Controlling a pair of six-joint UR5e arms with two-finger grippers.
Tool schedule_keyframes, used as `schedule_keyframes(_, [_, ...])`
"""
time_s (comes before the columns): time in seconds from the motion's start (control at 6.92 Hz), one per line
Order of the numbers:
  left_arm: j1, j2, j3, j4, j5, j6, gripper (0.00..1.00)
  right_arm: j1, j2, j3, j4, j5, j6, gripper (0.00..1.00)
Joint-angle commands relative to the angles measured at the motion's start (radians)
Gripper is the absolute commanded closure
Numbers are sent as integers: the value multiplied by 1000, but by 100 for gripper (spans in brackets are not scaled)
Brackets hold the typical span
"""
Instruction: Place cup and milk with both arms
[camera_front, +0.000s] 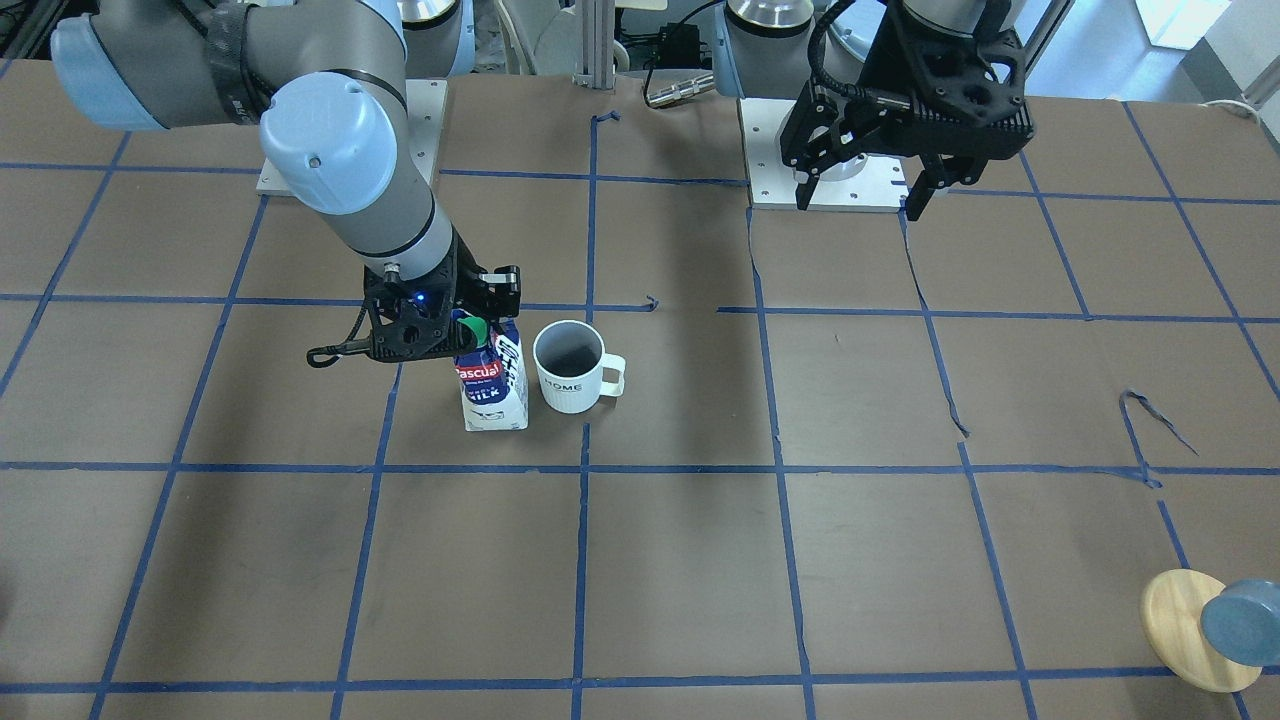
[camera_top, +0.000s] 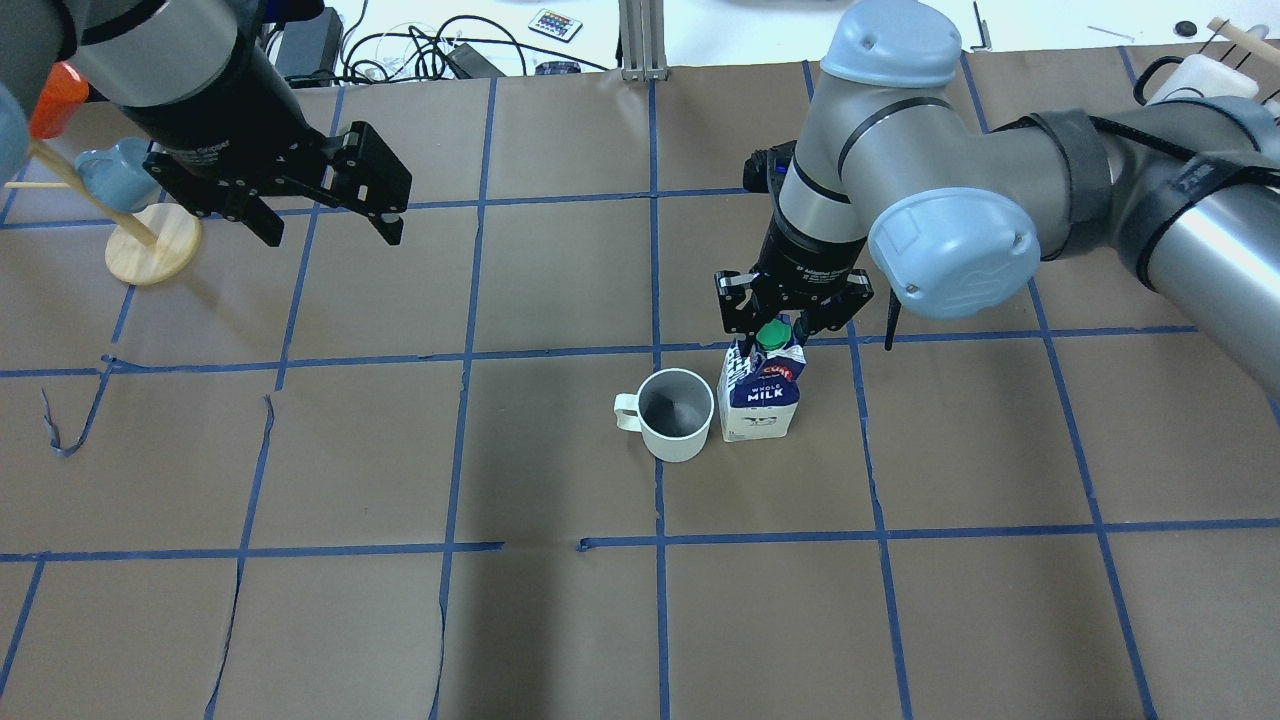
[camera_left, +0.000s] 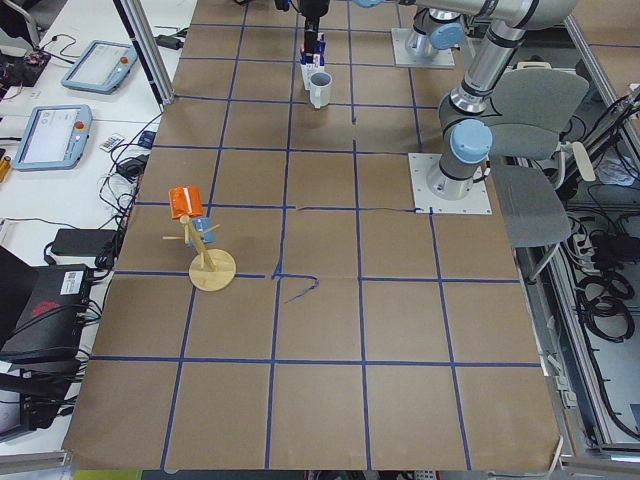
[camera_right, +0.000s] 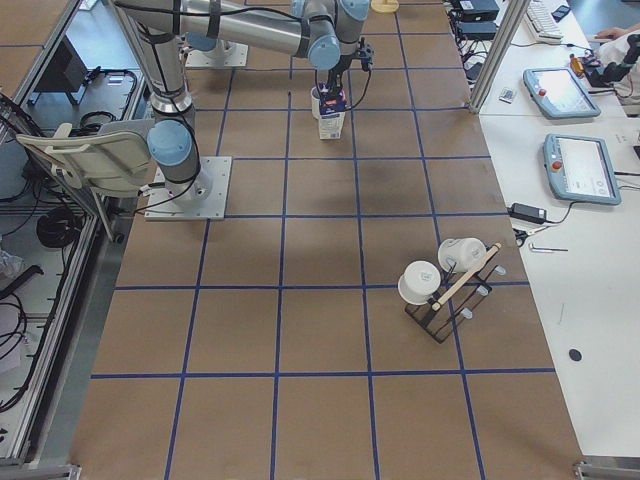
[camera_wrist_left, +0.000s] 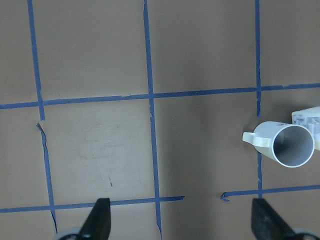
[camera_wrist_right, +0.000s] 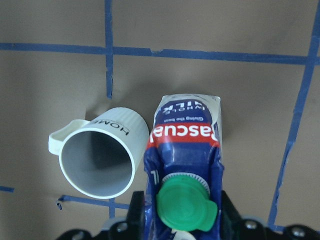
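Front-facing view: my right gripper (camera_front: 470, 325) is opening to let go of the gable top of the Pascual milk carton (camera_front: 495, 390), which stands upright on the paper-covered table (camera_front: 700, 570). The white HOME mug (camera_front: 568, 368) stands upright just beside the carton, on the side toward my left gripper (camera_front: 862, 200), its handle turned away from the carton. My left gripper hangs above the table, well apart from both, jaws spread and holding nothing. Overhead view: my right fingers flank the green screw cap (camera_top: 770, 335) from either side, and the mug sits close against the carton; whether they touch I cannot tell. My left gripper hovers near a wooden disc stand (camera_top: 152, 248). Left side view: carton and mug appear small at the far end, under my far arm; no grip detail is legible. Right side view: my near arm reaches over the carton, the mug behind it. Left wrist view: my two fingertips sit wide apart at the lower edge, with the mug ahead and to the right and a corner of the carton beyond it. Right wrist view: the cap lies directly below me, with the carton's top between my opening fingers and the mug to the left.
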Motion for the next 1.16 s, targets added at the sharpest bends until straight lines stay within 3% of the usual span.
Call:
schedule_keyframes(0.0, [0, 1, -1, -2, -1, 1, 0, -2, 2, -67, -55, -6, 2, 0])
schedule_keyframes(0.14, [0, 1, -1, -4, -1, 1, 0, -9, 12, -151, -20, -25, 2, 0])
schedule_keyframes(0.43, [0, 1, -2, -4, -1, 1, 0, -15, 61, -356, 9, -170, -12, 0])
schedule_keyframes(0.58, [0, 3, -2, -4, -1, 1, 0, -20, 86, -415, 9, -174, -15, 0])
schedule_keyframes(1.01, [0, 3, -2, -5, -1, 1, 0, -44, 48, -391, 84, -174, -61, 0])
